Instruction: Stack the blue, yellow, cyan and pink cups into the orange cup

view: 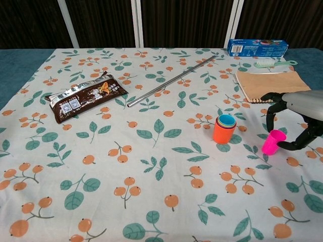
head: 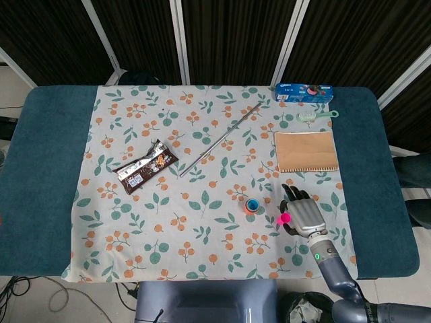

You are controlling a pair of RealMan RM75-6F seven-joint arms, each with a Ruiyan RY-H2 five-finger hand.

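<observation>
The orange cup (view: 222, 133) stands right of the cloth's middle with other cups nested in it; a cyan rim (view: 226, 120) shows on top and blue (head: 252, 204) shows inside from above. The pink cup (view: 273, 142) sits tilted to the orange cup's right. My right hand (view: 299, 117) curls around it, fingers arched over its rim and thumb against its far side, while it still rests on the cloth. In the head view the pink cup (head: 283, 218) peeks out at the left edge of my right hand (head: 303, 213). No left hand shows in either view.
A brown notebook (view: 271, 83) lies just behind the right hand, with a green brush (view: 272, 63) and a blue box (view: 257, 48) farther back. A metal rod (view: 171, 81) and a snack wrapper (view: 86, 97) lie to the left on the floral cloth (view: 151, 166).
</observation>
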